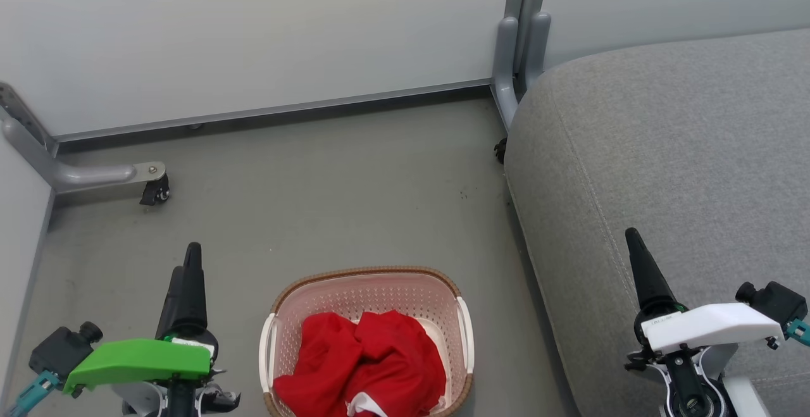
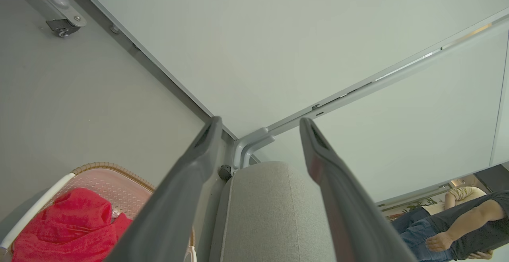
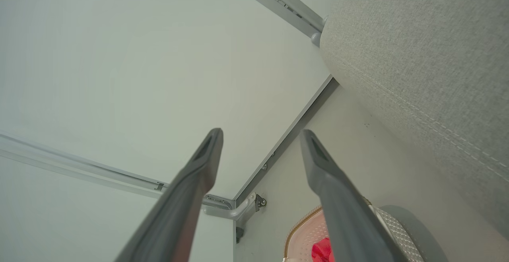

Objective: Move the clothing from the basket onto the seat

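Left gripper (image 2: pixel 260 119) and right gripper (image 3: pixel 261 131) both hang empty with fingers spread wide, the left above the floor (image 1: pixel 316 183) beside the basket (image 1: pixel 367 273), the right over the seat (image 1: pixel 664 151) edge, while the red clothing (image 1: pixel 364 360) lies bunched inside the basket, which stands on the floor near that edge.

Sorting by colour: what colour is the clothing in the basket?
Bright red clothing, white trim; clearest in head view.

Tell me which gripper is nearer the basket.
Left. The left gripper hangs just off the left side of the basket, over the floor; the right gripper is farther off, over the seat. Both jaws stand open.
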Tool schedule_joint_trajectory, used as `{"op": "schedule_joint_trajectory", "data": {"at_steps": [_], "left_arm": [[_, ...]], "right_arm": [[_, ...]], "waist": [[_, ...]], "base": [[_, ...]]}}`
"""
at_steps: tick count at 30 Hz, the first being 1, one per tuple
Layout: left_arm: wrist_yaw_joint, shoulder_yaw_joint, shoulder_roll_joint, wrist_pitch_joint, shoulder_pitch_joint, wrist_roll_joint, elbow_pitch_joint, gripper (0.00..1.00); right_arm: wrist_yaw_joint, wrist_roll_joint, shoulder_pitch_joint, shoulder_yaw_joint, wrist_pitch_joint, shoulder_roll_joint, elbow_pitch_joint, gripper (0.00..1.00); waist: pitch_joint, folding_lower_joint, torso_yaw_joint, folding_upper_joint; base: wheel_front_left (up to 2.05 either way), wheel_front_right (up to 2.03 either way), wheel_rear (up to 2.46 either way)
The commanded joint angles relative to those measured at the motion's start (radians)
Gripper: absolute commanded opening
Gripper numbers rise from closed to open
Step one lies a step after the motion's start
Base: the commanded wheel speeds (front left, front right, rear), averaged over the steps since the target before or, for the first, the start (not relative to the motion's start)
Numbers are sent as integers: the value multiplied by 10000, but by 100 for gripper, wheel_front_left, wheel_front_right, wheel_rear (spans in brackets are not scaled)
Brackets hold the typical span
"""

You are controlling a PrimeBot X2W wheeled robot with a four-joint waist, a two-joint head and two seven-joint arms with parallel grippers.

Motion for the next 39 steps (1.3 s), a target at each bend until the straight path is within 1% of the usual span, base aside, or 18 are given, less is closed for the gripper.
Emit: {"op": "schedule_joint_trajectory", "data": {"at_steps": [1,2,6,14,21,39], "left_arm": [[34,-14,49,-76,-37,264,-205,100],[50,-78,51,-150,-9,584,-286,100],[66,-183,55,-286,38,1159,-392,100],[242,-228,63,-565,109,1996,-467,100],[192,-488,69,-790,148,3221,-618,100],[326,-837,85,-1307,272,5337,-889,100]], "right_arm": [[3,-275,-78,40,-77,-48,-215,100],[3,-567,-64,64,-154,-51,-313,100],[3,-1076,11,188,-290,-55,-427,100],[4,-2181,127,465,-567,-64,-515,100],[4,-3071,176,626,-800,-70,-689,100],[6,-5114,312,1087,-1315,-85,-930,100]], "waist": [[1,0,0,0],[5,0,-4,0],[7,0,-10,0],[6,0,-1,0],[30,0,23,0],[62,0,38,0]], "base": [[0,0,0],[0,0,0],[0,0,0],[0,0,0],[0,0,0],[0,0,0]]}}
